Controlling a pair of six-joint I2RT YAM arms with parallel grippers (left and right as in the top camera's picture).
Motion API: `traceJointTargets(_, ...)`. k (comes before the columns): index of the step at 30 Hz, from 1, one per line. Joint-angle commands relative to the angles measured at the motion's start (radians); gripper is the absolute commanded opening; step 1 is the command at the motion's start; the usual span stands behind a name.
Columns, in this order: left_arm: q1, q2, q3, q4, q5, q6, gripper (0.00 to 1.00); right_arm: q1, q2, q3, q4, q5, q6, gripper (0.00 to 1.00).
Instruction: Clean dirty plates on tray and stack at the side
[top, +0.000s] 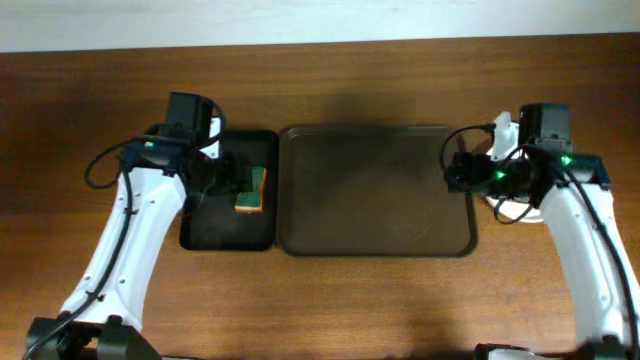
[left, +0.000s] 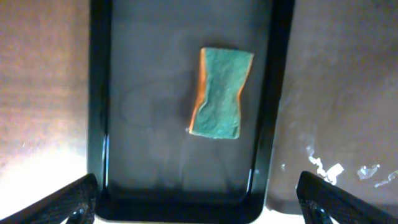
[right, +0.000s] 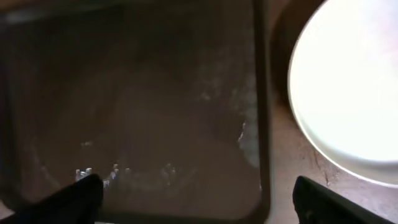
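Both pairs spread apart: left fingers (left: 65, 202) over a green sponge (left: 221, 93), right fingers (right: 323, 202) over the brown tray (right: 155, 93) beside a white plate (right: 348, 93).

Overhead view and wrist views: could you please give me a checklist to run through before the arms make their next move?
1. Brown tray bare of plates: ok.
2. Plates on the tabletop, right of the tray: ok.
3. Number of plates stacked: cannot tell.
4. Right gripper open, holding nothing: ok.
5. Left gripper open over the black tray: ok.
6. Sponge lying in the black tray: ok.
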Motion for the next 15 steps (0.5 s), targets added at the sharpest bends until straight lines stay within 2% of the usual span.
traceJointTargets(1,0.031,-0.09,-0.009,-0.032,0.042,0.043,1.0,0.024,-0.136,0.031,-0.064,0.074,-0.029,0.99)
traceJointTargets(8,0.03,-0.32,-0.103,-0.03,0.037,0.066,1.0,0.024,-0.391,-0.038,-0.112,0.075,-0.033,0.99)
traceJointTargets(15,0.031,-0.71,-0.404,0.139,0.021,0.076,1.0,0.024,-0.703,-0.155,-0.068,0.075,-0.051,0.99)
